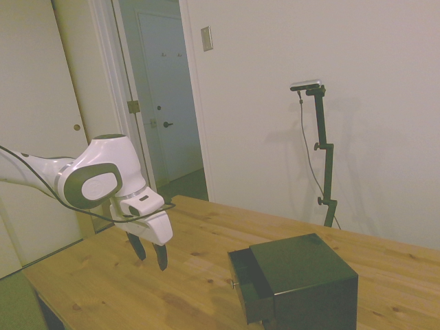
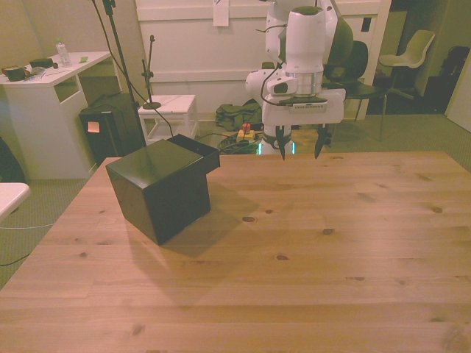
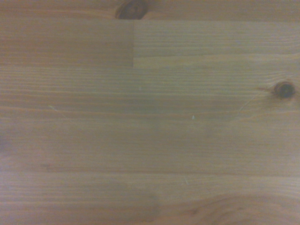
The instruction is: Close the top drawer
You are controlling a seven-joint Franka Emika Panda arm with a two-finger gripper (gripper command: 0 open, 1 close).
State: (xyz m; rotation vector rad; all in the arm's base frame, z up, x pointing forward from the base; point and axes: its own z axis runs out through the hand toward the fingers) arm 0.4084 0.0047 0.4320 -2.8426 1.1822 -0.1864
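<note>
**Top drawer open — approach not begun**

The top drawer (image 1: 249, 273) is seen pulled out of the black cabinet (image 1: 309, 275) on the wooden table (image 2: 309, 250). The gripper (image 1: 150, 256) hangs well apart, fingers spread, empty. A flat push on the drawer front — beside the knob (image 1: 233, 282) — is advised.

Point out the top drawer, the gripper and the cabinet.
top drawer (image 1: 242, 269): side view, on its pulled-out front face.
gripper (image 2: 300, 152): front view, midway between the open jaws' tips.
cabinet (image 2: 147, 171): front view, on its flat top.
</note>
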